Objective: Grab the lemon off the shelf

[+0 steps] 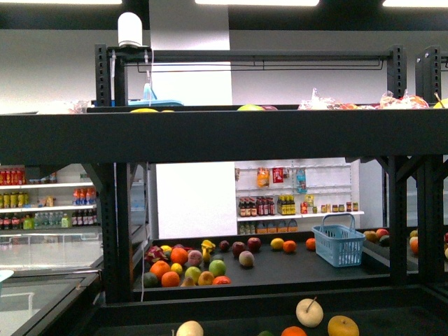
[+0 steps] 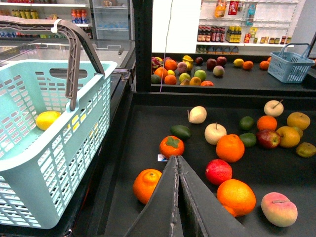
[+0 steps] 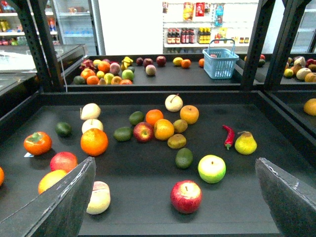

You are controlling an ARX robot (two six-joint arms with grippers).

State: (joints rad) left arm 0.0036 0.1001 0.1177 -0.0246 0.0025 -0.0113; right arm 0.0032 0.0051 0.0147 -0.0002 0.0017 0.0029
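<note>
Front view: neither arm in frame. Black shelf [image 1: 210, 136] upper deck runs as a band across the middle; a far deck shows through the gap with a fruit cluster [image 1: 185, 266] centre-left and a blue basket [image 1: 340, 241] centre-right. Bottom edge: near deck with a few fruits, pale apple [image 1: 309, 312] lower right. Can't pick out the lemon here.

Left wrist view: left gripper [image 2: 178, 160] at bottom centre, fingers pressed together to a point, nothing between them. Light teal basket [image 2: 74, 163] fills the left of the frame, grey handle up. The lemon [image 2: 48, 120] lies inside it, seen through the slotted wall at mid-left. Shelf deck to the right holds scattered fruit: a persimmon [image 2: 172, 146] just above the fingertips, an orange [image 2: 146, 185] left of them, a red apple [image 2: 218, 171] right of them, a peach [image 2: 279, 209] in the lower right.

Right wrist view: right gripper [image 3: 175, 197] fingers [image 3: 69, 202] wide apart at lower left and lower right corners, holding nothing. Between them, a red apple [image 3: 186, 196] bottom centre and a green apple [image 3: 212, 168] just above right. Red chili [image 3: 228, 136] and yellow pear [image 3: 245, 143] centre-right. No lemon seen here.
</note>
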